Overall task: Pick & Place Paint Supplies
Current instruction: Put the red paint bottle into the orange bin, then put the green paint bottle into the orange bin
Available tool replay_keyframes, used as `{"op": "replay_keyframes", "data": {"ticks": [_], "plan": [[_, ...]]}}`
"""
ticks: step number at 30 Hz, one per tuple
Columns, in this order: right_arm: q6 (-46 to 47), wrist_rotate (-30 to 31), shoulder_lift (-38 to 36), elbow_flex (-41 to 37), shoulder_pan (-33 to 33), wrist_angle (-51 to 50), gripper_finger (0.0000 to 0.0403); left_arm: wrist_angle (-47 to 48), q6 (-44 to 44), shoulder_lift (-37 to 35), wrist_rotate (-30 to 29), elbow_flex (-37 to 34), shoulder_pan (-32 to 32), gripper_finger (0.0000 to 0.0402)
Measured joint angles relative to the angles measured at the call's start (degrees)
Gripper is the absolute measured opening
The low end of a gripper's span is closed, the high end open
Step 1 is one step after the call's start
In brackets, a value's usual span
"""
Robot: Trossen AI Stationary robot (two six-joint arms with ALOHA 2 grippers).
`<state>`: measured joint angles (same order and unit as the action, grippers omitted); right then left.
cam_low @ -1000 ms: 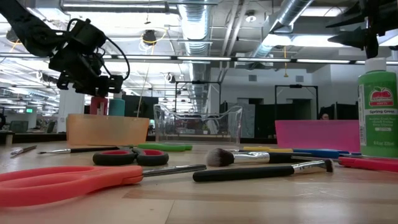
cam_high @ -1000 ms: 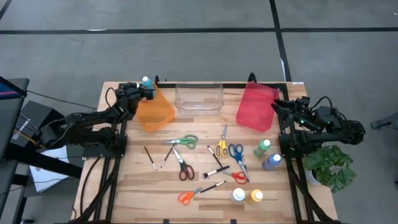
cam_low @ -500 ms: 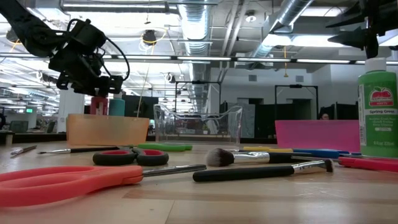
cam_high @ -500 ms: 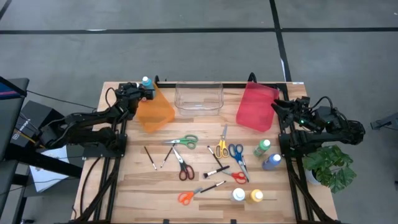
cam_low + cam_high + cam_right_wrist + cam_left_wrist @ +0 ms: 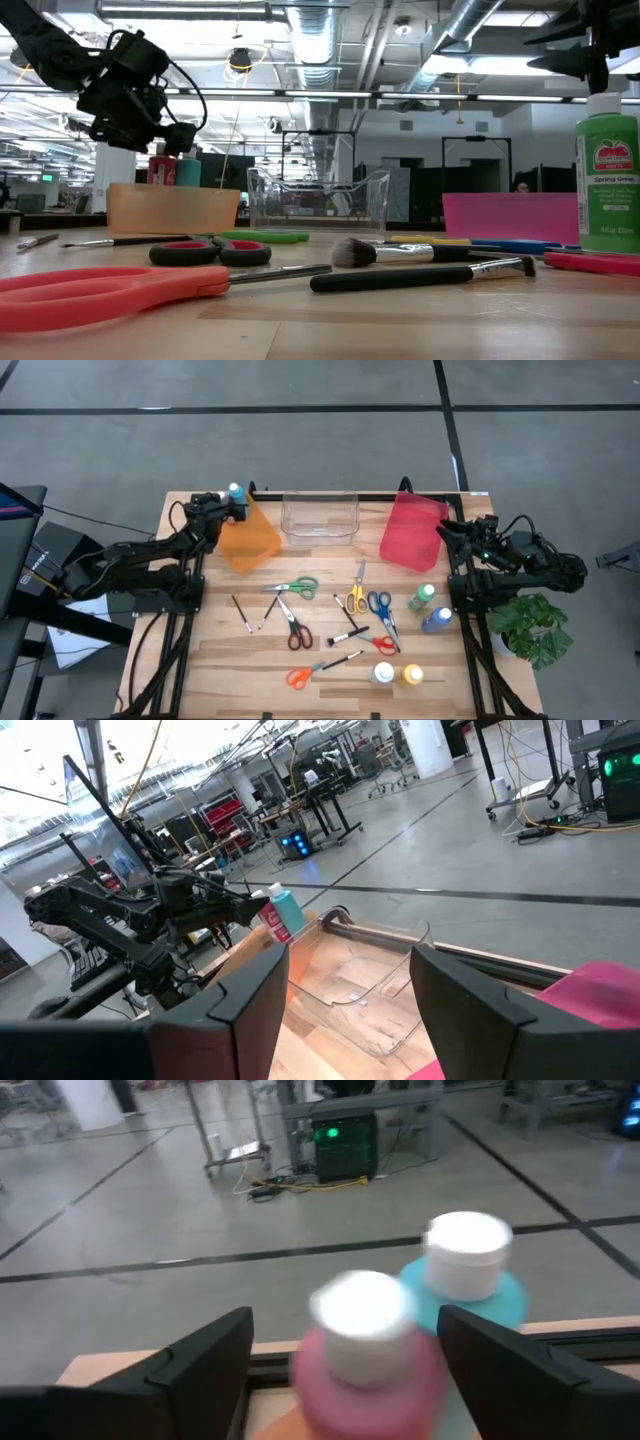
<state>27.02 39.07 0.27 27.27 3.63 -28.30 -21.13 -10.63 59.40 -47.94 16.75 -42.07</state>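
Now pink bottle (image 5: pixel 365 1350) between end effector (image 5: pixel 345 1380) fingers

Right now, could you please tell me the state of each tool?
Left tool: open, straddling the pink paint bottle over the orange bin.
Right tool: open, empty.

This was a large robotics lab or industrial workshop hall. Beyond the left arm's jaws a bare polished concrete floor (image 5: pixel 300 1210) ran off, marked with dark lines, to a metal equipment stand (image 5: pixel 345 1140) with a green-lit unit and loose cables (image 5: pixel 300 1180) lying at its foot. Past the right arm's jaws stood rows of wheeled workbenches (image 5: pixel 320 790) and a second dark robot arm (image 5: pixel 130 920). From table height, exposed silver ducts (image 5: pixel 470 30), pipes and long strip lights (image 5: pixel 190 12) crossed an open ceiling. The wooden work table (image 5: pixel 200 650) stood alone on grey floor, with a potted plant (image 5: pixel 530 625) beside it.
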Motion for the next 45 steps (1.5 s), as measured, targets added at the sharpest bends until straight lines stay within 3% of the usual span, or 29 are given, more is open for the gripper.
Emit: {"op": "replay_keyframes", "data": {"ticks": [5,19,23,29,35,45], "plan": [[-0.01,-0.02,-0.01,-0.02,0.0,0.0,0.021,-0.08,5.72,-3.33,-0.16,0.0,2.49,0.033],[-0.61,-0.13,0.37,-0.02,0.0,-1.76,0.021,-0.32,10.25,-12.77,-0.58,0.04,10.0,0.0327],[-2.92,-2.86,2.32,-0.02,0.04,-1.8,0.021,-0.32,10.42,-14.63,-0.56,0.04,12.6,0.0327],[-3.51,-4.92,11.97,-0.01,0.05,-1.66,0.021,-0.38,10.54,-15.67,-0.53,2.62,19.06,0.0326],[-3.64,-11.06,25.48,4.01,0.06,-2.88,0.021,-0.33,11.04,-15.66,-0.49,6.56,25.19,0.0326],[0.49,-24.11,41.79,26.44,3.2,-33.53,0.0223,-0.36,10.67,-15.66,-0.29,10.38,31.53,0.0326]]}}
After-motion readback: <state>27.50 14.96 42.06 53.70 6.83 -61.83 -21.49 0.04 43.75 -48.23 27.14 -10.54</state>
